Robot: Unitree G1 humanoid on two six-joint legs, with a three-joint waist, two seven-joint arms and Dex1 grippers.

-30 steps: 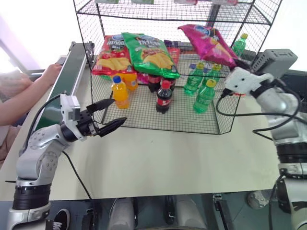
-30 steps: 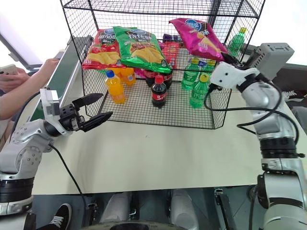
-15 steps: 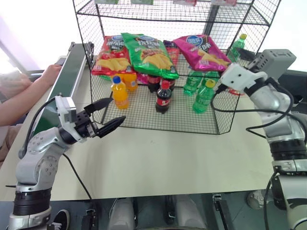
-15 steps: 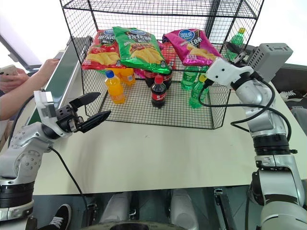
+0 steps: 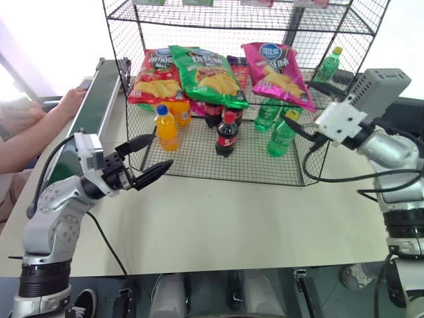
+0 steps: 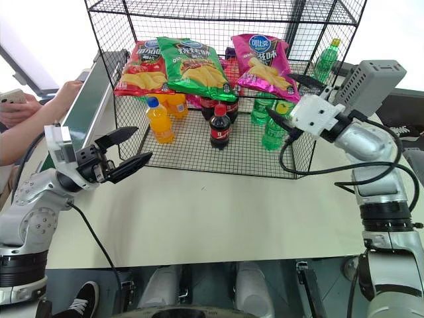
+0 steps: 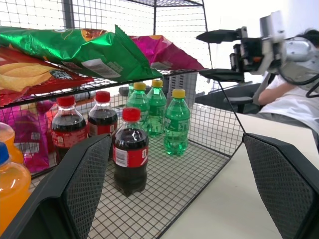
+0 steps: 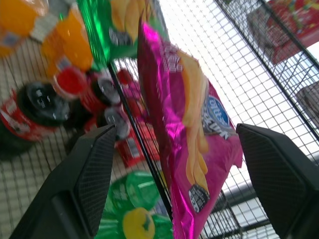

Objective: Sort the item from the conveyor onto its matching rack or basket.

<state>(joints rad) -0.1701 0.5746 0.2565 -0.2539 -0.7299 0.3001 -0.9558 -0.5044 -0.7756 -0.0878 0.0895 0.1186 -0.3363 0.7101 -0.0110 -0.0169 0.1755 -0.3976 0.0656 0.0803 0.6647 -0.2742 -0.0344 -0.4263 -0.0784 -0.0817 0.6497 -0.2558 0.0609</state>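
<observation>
pink crisp bag (image 5: 276, 71): shiny magenta, round blue logo, yellow crisps printed; lies on the middle tier of the black wire rack (image 5: 311, 159), right of the green bag (image 5: 207, 73), lower edge overhanging the tier front. left gripper (image 5: 147, 159) fingers wide apart, empty, over bare table (image 5: 232, 218). right gripper (image 6: 286, 103) fingers apart, empty, just outside rack's right front corner.

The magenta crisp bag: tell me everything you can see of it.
The magenta crisp bag is a shiny, puffed foil pack with a round blue logo near its top and yellow crisps pictured below. It lies on the middle wire shelf of the black wire rack, at the shelf's right end beside the green bag, its lower edge hanging past the shelf's front over the green bottles. The right gripper, open, is off it.
</observation>
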